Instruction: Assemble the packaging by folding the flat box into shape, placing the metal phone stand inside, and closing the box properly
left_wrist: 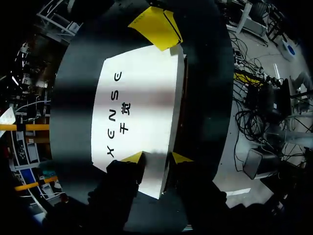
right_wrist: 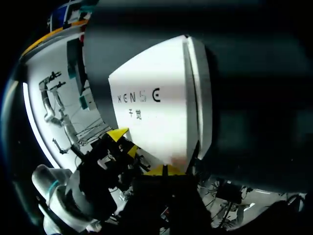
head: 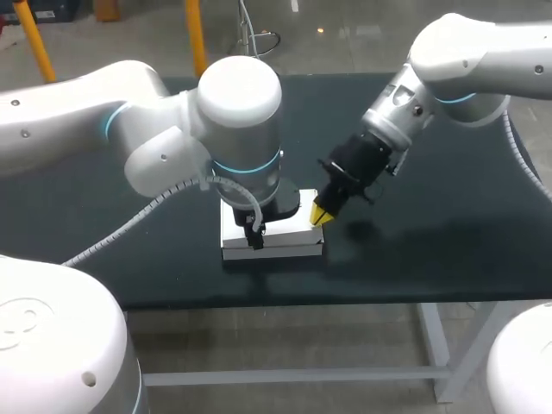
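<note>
**Dark table (head: 431, 250): white box (head: 289, 240) between two grippers**

The box lies flat near the table's front edge, printed face up. The left gripper (left_wrist: 157, 157) stands over one end, fingers spread apart, tips astride the box's front edge. The right gripper (right_wrist: 164, 170), fingers pinched together on the box's edge, meets the opposite end.

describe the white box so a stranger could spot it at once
Look at the dark table, middle of its front edge. The white box lies flat there, under the left claw, the right claw at one corner. It stands out white, with black lettering on top.
</note>
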Controlling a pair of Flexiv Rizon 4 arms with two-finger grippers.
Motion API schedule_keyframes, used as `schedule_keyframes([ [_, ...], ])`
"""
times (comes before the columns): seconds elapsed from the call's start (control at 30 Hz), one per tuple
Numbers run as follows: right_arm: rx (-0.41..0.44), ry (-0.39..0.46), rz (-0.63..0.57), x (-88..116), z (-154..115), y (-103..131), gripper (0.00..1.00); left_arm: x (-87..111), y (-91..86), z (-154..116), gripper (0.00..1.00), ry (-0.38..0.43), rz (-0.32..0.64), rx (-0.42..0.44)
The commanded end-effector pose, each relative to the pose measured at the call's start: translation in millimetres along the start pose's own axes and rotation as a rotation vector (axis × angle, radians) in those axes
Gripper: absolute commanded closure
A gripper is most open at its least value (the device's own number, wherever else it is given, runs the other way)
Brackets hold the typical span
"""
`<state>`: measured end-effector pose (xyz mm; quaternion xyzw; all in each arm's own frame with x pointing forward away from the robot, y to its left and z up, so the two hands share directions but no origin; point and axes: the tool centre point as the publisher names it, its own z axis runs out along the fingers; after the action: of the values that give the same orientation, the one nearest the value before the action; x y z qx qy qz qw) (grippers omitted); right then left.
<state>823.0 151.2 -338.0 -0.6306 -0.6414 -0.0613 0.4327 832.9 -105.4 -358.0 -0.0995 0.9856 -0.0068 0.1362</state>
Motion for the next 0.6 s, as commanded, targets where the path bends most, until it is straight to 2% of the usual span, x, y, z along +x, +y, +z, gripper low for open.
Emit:
schedule_keyframes([
  [0.03, 0.011, 0.003, 0.001, -0.8, -0.2, 4.9, 1.00, 1.9, -1.5, 0.9, 0.64, -0.005, -0.002, -0.008],
  [0.6, 0.031, 0.009, 0.015, -6.4, 3.5, 14.4, 1.00, 2.3, 2.6, 1.4, 0.64, 0.008, -0.014, -0.010],
])
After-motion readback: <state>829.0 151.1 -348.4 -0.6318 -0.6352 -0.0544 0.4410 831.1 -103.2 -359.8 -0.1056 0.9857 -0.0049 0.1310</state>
